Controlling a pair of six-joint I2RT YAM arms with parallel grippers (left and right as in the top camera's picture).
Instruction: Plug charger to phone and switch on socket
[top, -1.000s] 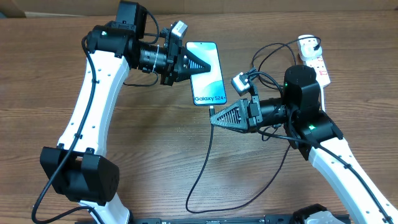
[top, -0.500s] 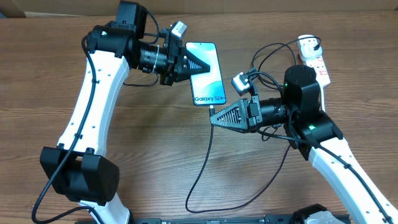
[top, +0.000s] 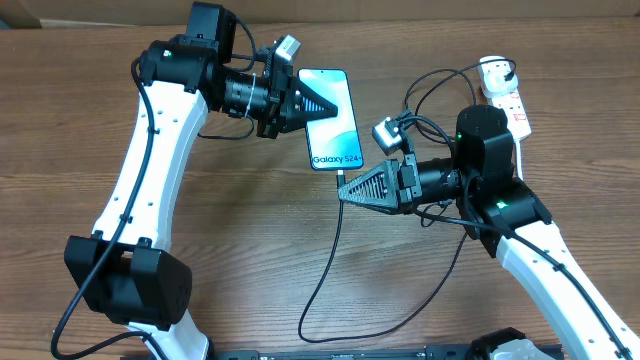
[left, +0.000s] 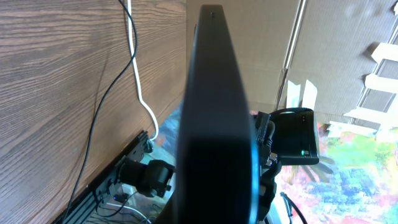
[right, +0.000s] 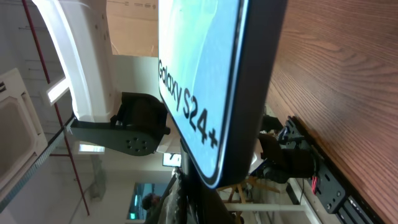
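The phone (top: 335, 140) shows a light blue screen reading "Galaxy S24+" and is gripped at its long left side by my left gripper (top: 350, 110), which is shut on it. The left wrist view has the phone (left: 214, 124) edge-on, a dark slab filling the middle. The charger (top: 325, 260), a thin black cable, loops over the table, and its plug tip (top: 341, 176) sits just below the phone's lower end. My right gripper (top: 343, 192) is shut on the cable just behind that tip. In the right wrist view the phone's (right: 205, 74) lettered end hangs close above the fingers (right: 196, 208). The white socket (top: 508, 98) lies at the far right.
Black cables (top: 430, 85) curl between the socket and the right arm (top: 485, 160). The left arm (top: 160, 130) stretches across the table's left half. In the left wrist view a white cord (left: 134, 62) and a thin black cable (left: 102, 112) lie on the wood.
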